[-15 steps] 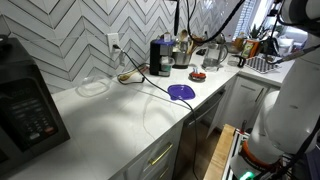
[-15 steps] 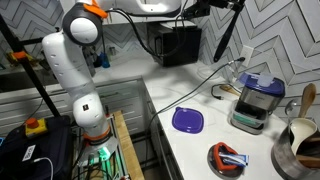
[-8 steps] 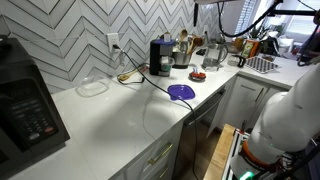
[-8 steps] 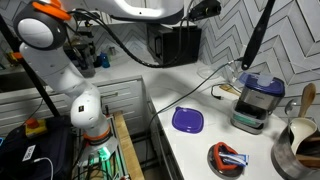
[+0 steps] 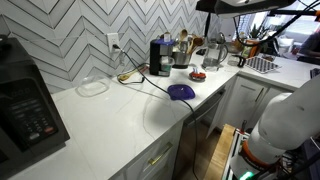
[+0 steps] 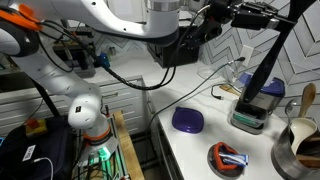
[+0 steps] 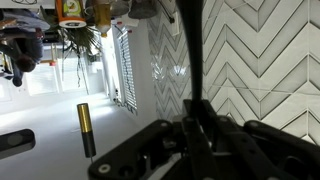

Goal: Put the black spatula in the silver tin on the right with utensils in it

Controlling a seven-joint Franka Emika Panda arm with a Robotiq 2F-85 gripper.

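Note:
My gripper [image 6: 270,17] is high above the counter, shut on the black spatula [image 6: 276,58]. The spatula hangs slanted, its lower end in front of the dark appliance [image 6: 257,102]. In the wrist view the gripper [image 7: 197,122] clamps the spatula's straight black handle [image 7: 194,55], which runs up past the chevron tiles. The silver tin [image 6: 300,150] with wooden utensils stands at the counter's right end, to the right of and below the spatula. It also shows at the back of the counter [image 5: 182,58] in an exterior view. There the gripper is cut off at the top.
A purple flat round item [image 6: 187,120] [image 5: 180,91] lies on the white counter. A red bowl [image 6: 228,158] sits near the front edge. A kettle [image 5: 213,53] and a checkered board [image 5: 262,63] stand further along. A cable [image 5: 135,76] crosses the counter.
My arm has swung along the counter towards the tin, carrying the spatula with it. The spatula has shifted over the dark appliance. The grip stays shut.

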